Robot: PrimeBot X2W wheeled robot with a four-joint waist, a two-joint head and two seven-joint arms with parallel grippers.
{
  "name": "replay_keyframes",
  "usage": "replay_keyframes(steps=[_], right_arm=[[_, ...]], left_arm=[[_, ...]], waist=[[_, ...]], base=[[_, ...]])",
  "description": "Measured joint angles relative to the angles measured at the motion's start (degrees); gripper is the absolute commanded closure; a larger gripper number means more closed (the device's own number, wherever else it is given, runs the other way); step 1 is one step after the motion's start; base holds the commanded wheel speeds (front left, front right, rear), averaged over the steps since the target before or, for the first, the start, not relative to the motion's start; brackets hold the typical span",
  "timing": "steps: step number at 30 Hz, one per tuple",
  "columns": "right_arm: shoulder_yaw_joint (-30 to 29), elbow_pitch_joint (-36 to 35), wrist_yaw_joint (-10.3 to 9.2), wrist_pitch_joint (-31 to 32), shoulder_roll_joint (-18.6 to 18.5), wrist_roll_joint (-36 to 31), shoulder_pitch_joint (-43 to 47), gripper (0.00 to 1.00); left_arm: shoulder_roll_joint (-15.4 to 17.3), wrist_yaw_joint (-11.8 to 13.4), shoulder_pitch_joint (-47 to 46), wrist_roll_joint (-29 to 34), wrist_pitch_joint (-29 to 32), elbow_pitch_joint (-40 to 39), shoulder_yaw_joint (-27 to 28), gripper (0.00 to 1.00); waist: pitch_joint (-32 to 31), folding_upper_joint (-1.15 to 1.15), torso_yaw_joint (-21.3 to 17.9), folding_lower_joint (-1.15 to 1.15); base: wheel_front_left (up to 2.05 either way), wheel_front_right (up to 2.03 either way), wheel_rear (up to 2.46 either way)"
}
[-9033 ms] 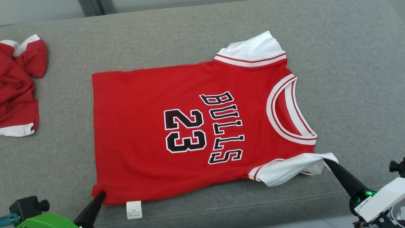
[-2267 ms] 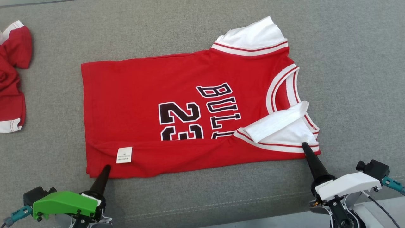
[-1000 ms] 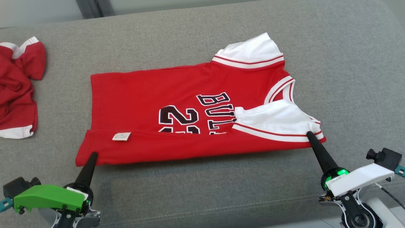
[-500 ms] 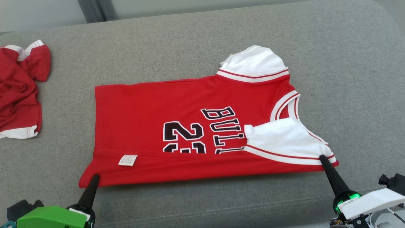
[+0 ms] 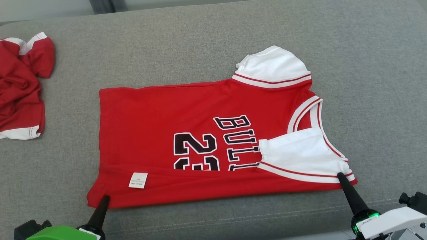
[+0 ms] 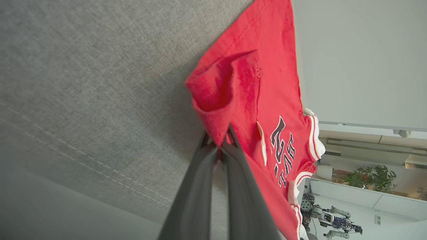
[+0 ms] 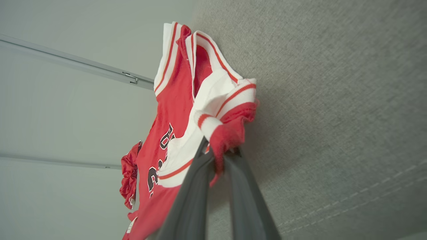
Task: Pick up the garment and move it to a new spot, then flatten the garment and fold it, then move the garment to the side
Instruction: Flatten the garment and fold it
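Wrists are showing mismatched colours.
The dark, tapering left end effector (image 5: 106,197) is wearing a green housing (image 5: 58,233); the right end effector (image 5: 340,174) is wearing a white housing (image 5: 392,220), with a green ring (image 5: 364,216) glowing.

Grey fabric couch (image 5: 367,66) — pale room behind.
Coarse woven upholstery, double stitched seam (image 5: 300,213) along near edge; dark upright (image 5: 103,5) past the far edge; plain pale wall (image 6: 360,50), thin rail (image 7: 83,63) crossing it; potted plant (image 6: 370,176) by white partitions (image 6: 383,203) — even, soft light.
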Motion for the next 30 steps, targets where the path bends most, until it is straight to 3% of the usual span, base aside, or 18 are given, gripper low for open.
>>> replay_keyframes(steps=[16,20,21,23,25,26,27,29,30], right_arm=[[1.48,1.99,-0.08,-0.01,0.49,-0.12,2.0,1.0],[1.46,2.66,-0.15,-0.07,0.54,-0.21,2.0,0.96],[1.46,2.79,-0.16,-0.07,0.53,-0.22,2.0,0.86],[1.46,3.07,-0.24,-0.09,0.52,-0.31,1.99,0.76],[1.43,3.53,-0.67,-0.38,0.44,-0.97,1.96,0.45],[1.4,3.72,-0.67,-0.41,0.42,-1.21,1.88,0.17],[1.35,3.82,-0.68,-0.42,0.42,-1.24,1.85,0.0],[1.19,4.1,-0.69,-0.69,0.36,-1.33,1.8,0.0],[1.14,4.3,-0.73,-0.82,0.36,-1.4,1.75,0.0]], left_arm=[[0.67,0.02,0.04,2.66,-0.33,1.77,-0.42,1.0],[0.71,0.09,0.07,2.94,-0.33,2.56,-0.77,0.94],[0.71,0.1,0.09,2.94,-0.34,2.76,-0.89,0.9],[0.7,0.1,0.15,2.96,-0.34,3.04,-1.08,0.85],[0.68,0.11,0.21,3.13,-0.35,3.26,-1.3,0.6],[0.63,0.11,0.23,3.24,-0.53,3.36,-1.37,0.43],[0.58,0.2,0.26,3.35,-0.74,3.49,-1.41,0.33],[0.55,0.29,0.27,3.37,-0.78,3.9,-1.52,0.0],[0.53,0.3,0.29,3.42,-0.78,4.27,-1.77,0.0]], waist=[[0.58,0.0,-0.83,0.0],[0.6,0.0,-0.8,0.0],[0.59,0.0,-0.77,0.0],[0.57,0.0,-0.74,0.0],[0.53,0.0,-0.7,0.0],[0.5,0.0,-0.68,0.0],[0.47,0.0,-0.67,0.0],[0.34,0.0,-0.65,0.0],[0.2,0.0,-0.63,0.0]], base=[[0.0,0.0,0.0],[0.0,0.0,0.0],[0.0,0.0,0.0],[0.0,0.0,0.0],[0.0,0.0,0.0],[0.0,0.0,0.0],[0.0,0.0,0.0],[0.0,0.0,0.0],[0.0,0.0,0.0]])
